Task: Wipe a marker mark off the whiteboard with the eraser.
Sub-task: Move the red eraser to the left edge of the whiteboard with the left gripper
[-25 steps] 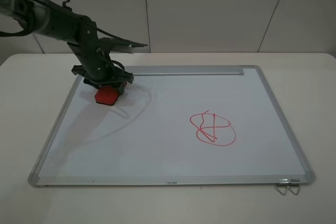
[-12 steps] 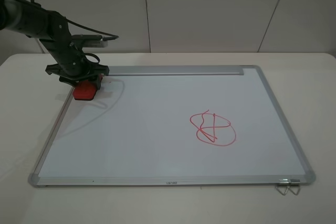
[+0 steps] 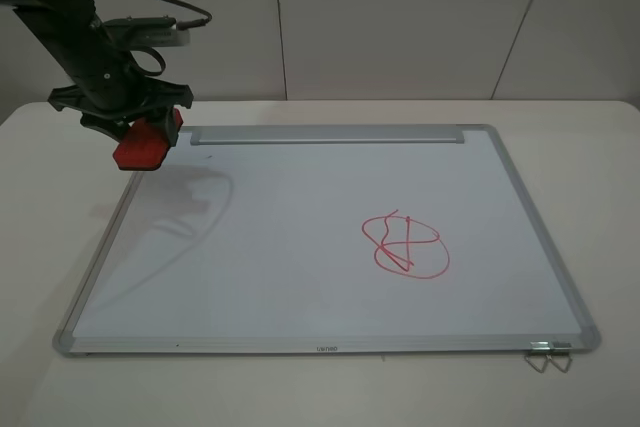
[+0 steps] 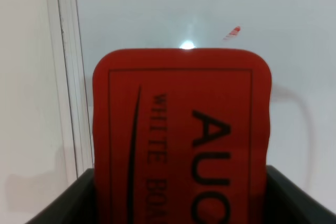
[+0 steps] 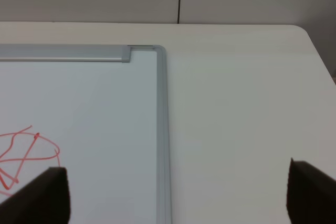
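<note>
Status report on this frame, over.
Left gripper shut on small red block eraser, above silver-framed whiteboard's far-left corner. Right gripper open, empty. Only a red fleck by eraser; nothing obstructing.

— What do we see behind the tabletop (image 3: 40, 247)?
— We see a pale wall (image 3: 400, 17) of flat panels rising from its far edge. Thin dark seams (image 3: 281, 22) split it, one upright and another slanting towards the far right corner.
— And the tabletop itself?
— We find it off-white and matte, with rounded far corners. It is evenly lit, with soft shadows.
</note>
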